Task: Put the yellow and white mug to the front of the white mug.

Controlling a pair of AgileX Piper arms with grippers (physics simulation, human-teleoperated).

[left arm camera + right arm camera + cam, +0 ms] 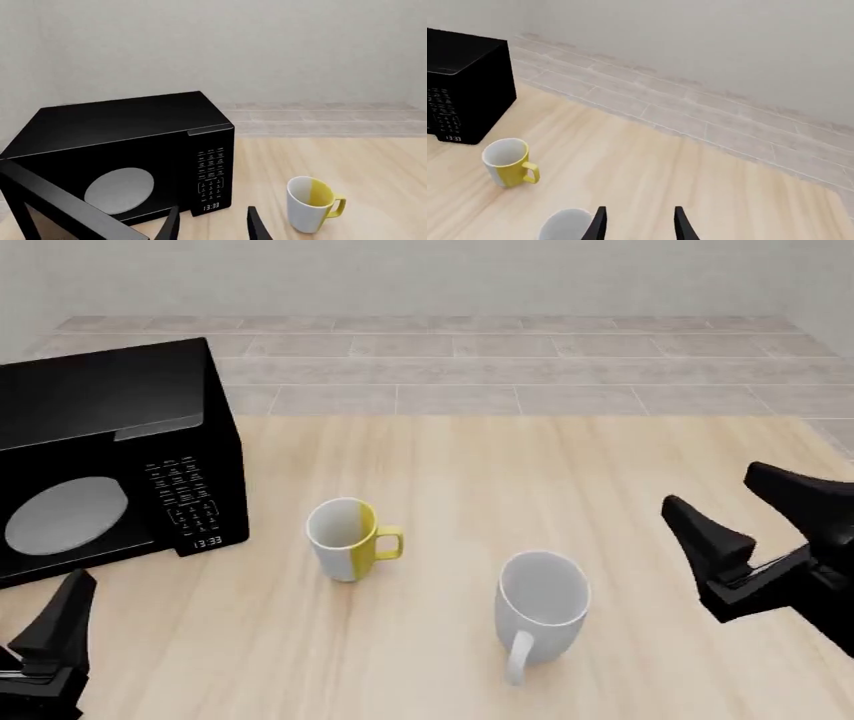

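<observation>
The microwave (107, 455), at the left of the front view, shows "13:33" on its display (207, 541). Its keypad markings are too small to read.

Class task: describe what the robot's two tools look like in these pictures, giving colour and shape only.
Both the left tool and the right tool are matt black, each with two flat, tapering, wedge-like fingers on a blocky black base. No cables, labels or markings are visible.
</observation>
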